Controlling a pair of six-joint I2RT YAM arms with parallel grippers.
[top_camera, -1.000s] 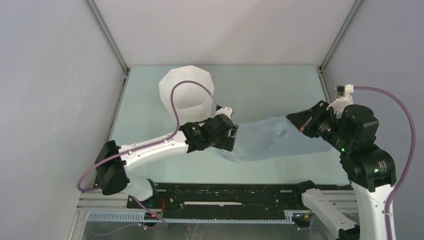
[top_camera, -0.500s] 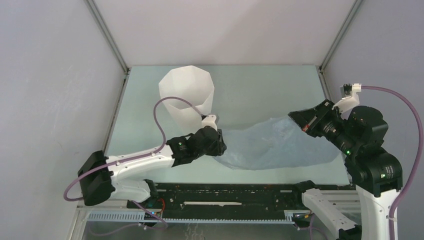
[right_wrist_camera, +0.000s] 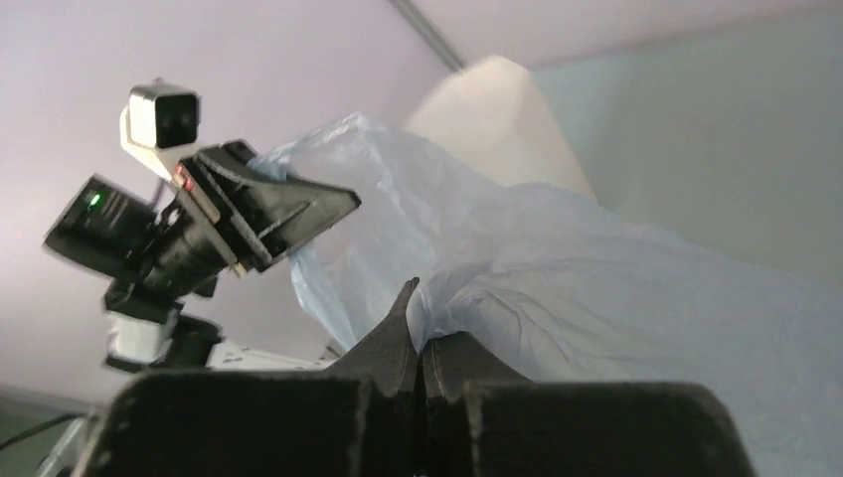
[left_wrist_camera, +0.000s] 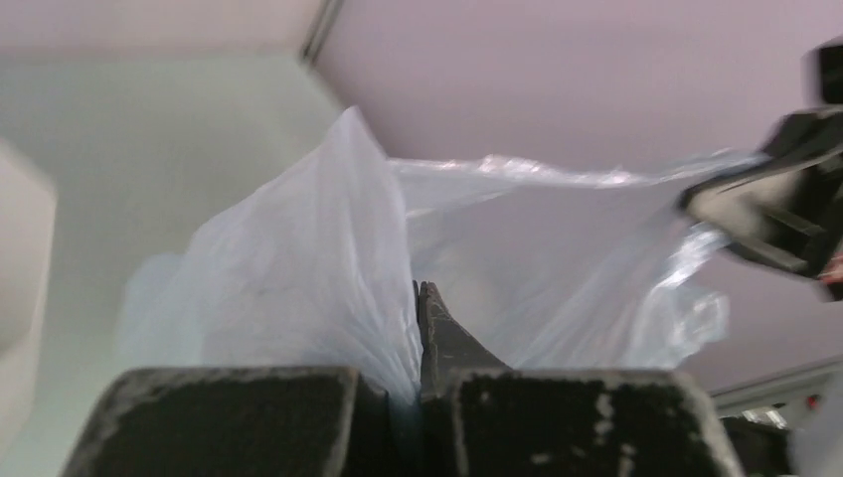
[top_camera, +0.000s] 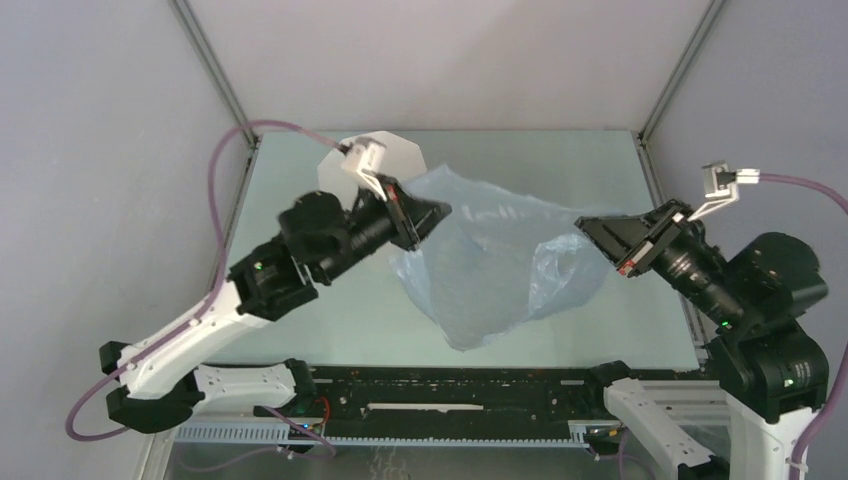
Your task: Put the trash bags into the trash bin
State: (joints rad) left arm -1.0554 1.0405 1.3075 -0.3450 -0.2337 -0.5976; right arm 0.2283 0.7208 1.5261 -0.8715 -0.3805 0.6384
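The trash bag (top_camera: 490, 265), thin pale blue film, hangs above the table, stretched between both grippers. My left gripper (top_camera: 440, 210) is shut on the bag's left edge, raised just in front of the white trash bin (top_camera: 405, 155), which the arm mostly hides. My right gripper (top_camera: 585, 226) is shut on the bag's right edge. In the left wrist view the film (left_wrist_camera: 298, 268) is pinched in my left gripper (left_wrist_camera: 420, 298), and the bin (left_wrist_camera: 20, 258) shows at the left edge. In the right wrist view the bag (right_wrist_camera: 596, 278) bunches at my right gripper (right_wrist_camera: 418, 298), with the bin (right_wrist_camera: 497, 119) behind.
Grey enclosure walls stand close on both sides and at the back, with metal corner posts (top_camera: 215, 70). A black rail (top_camera: 450, 385) runs along the table's near edge. Purple cables (top_camera: 215, 175) loop from each wrist.
My left gripper shut on the bag's left edge and rose almost straight up. The right gripper rose too. The bag left the table and now hangs spread between them.
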